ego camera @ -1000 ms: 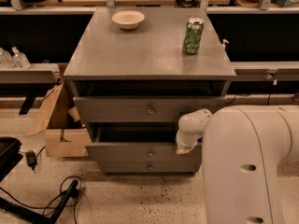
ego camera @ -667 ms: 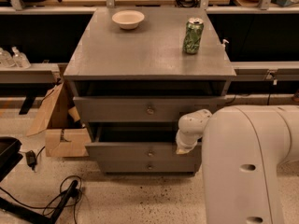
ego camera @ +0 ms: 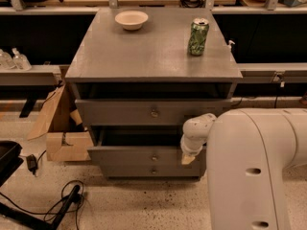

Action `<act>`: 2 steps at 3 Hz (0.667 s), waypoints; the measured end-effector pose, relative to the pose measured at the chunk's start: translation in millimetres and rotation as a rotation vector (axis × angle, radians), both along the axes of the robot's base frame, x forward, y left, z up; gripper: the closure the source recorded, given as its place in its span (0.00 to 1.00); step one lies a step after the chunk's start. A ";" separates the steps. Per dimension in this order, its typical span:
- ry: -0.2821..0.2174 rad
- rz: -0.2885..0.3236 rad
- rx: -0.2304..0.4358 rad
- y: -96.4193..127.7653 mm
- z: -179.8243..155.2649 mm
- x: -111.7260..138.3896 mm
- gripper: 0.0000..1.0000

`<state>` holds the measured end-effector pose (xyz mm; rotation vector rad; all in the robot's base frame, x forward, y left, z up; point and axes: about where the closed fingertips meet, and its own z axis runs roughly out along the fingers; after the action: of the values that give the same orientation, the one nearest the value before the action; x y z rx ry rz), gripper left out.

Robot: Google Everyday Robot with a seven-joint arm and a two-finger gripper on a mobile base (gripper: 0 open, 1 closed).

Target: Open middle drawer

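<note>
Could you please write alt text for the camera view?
A grey cabinet has its middle drawer pulled partly out, with the robot's end effector at the drawer front's right end. A bowl and green can sit on top.

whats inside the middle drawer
The middle drawer is pulled out, but only a dark strip of its inside shows, with nothing visible in it. The top drawer overhangs the rest. The gripper is at the middle drawer's right front edge.
</note>
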<state>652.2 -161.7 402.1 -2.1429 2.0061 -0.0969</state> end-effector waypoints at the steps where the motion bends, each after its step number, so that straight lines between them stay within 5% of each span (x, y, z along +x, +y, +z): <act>1: 0.004 0.001 0.000 0.4 -2.3 -1.4 0.00; 2: 0.004 0.001 0.000 0.4 -2.3 -1.5 0.00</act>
<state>650.7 -161.2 399.8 -2.1460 2.0073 -0.0925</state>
